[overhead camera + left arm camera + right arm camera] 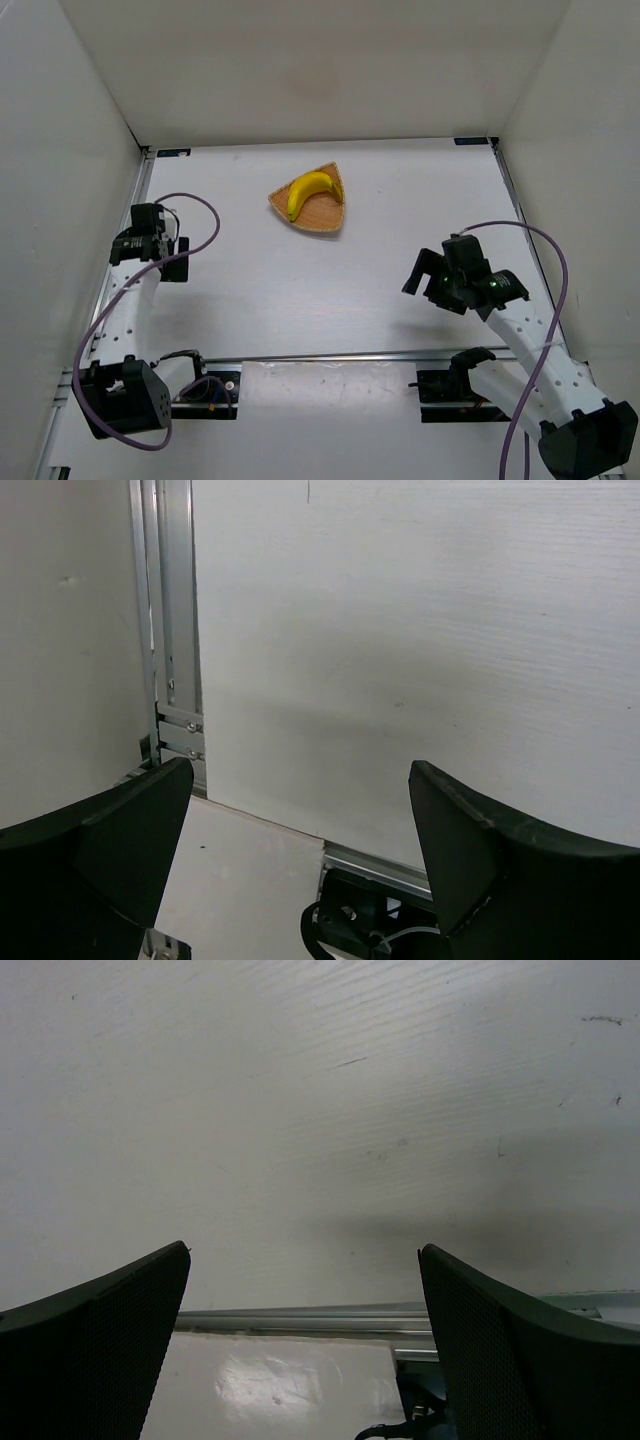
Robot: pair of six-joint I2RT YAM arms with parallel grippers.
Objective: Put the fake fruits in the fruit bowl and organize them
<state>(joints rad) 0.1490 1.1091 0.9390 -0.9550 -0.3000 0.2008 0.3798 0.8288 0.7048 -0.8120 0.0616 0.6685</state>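
1. Jaws on my left gripper [300, 768] stand wide apart, holding nothing.
2. Banana [308, 192] lies inside the wicker bowl [324, 214], well away from both grippers: right of the left one, left of the right.
3. I see my right gripper [305, 1250] spread wide too, empty.
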